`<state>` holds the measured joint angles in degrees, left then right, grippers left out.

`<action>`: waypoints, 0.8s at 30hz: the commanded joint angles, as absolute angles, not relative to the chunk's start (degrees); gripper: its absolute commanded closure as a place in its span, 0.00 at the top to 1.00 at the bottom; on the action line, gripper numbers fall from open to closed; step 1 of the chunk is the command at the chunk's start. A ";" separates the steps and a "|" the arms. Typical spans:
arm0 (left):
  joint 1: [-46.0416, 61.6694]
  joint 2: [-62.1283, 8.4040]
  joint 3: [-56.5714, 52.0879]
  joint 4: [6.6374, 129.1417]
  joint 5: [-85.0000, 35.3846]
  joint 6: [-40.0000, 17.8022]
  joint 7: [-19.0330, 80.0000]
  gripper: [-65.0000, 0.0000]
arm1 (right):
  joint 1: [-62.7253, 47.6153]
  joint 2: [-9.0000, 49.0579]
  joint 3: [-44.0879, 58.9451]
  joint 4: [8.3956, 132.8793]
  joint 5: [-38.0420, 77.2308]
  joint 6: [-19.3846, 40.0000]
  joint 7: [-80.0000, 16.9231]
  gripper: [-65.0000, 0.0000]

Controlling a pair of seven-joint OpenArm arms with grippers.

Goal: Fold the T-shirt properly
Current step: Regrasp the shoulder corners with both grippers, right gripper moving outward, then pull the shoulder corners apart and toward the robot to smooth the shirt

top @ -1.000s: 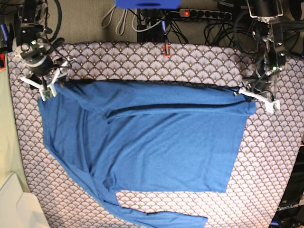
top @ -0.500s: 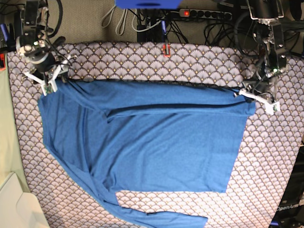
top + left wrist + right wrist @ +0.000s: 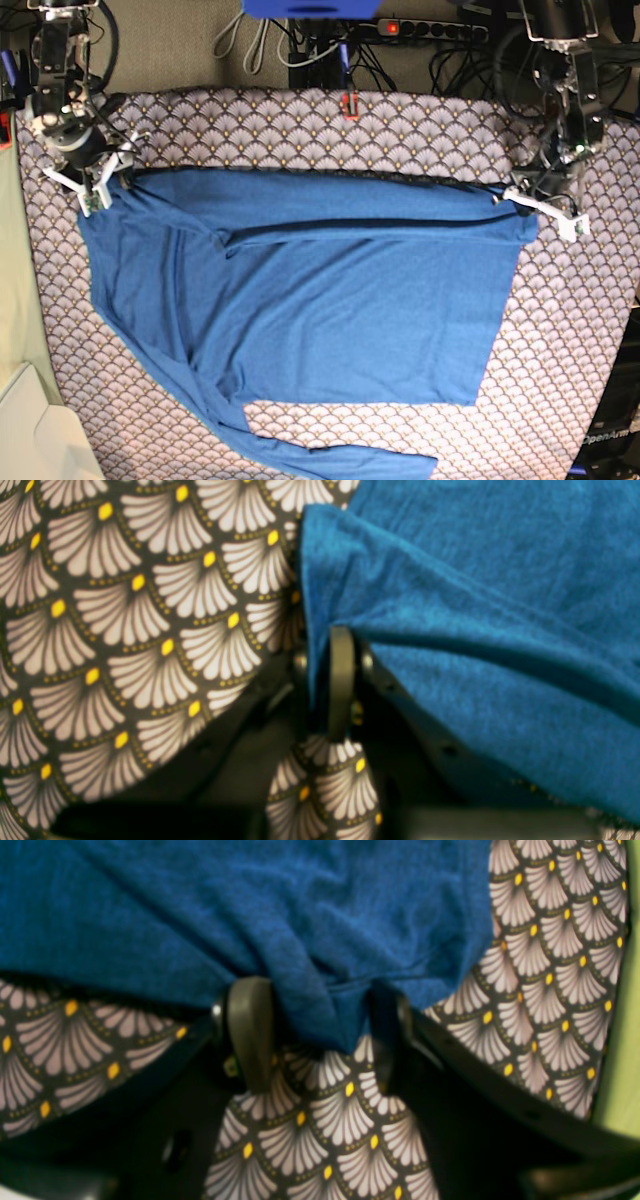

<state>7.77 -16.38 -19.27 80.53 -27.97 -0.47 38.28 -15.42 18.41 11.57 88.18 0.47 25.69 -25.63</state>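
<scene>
Scalloped tablecloth (image 3: pixel 420 125) under T-shirt (image 3: pixel 330 300)

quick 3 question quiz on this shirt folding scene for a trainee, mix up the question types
1. True or false: the left gripper has its jaws shut on the T-shirt.
2. Multiple choice: the right gripper's jaws are A) pinched flat on the cloth, B) apart with a shirt edge between them, C) nowhere near the shirt.
3. Fill in: the shirt lies on a scallop-patterned ____.

Key: 1 true; 2 B; 3 tablecloth.
</scene>
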 commanded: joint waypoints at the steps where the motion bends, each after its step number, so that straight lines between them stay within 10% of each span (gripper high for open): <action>1: 7.69 -17.36 -19.38 80.75 -27.21 0.13 39.08 0.00 | -15.16 19.30 11.30 88.57 0.40 25.98 -26.07 0.43; 8: 7.60 -17.71 -19.74 80.75 -27.21 0.13 39.08 0.00 | -15.16 19.03 10.59 88.66 0.40 25.98 -25.98 0.00; 24: 8.31 -18.95 -19.74 86.81 -27.30 0.13 39.25 0.00 | -17.80 19.65 11.03 96.66 0.40 25.98 -25.98 0.00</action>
<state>8.82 -17.58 -19.38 85.62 -27.29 -0.05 40.51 -18.00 18.74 10.48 95.59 0.05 25.91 -27.18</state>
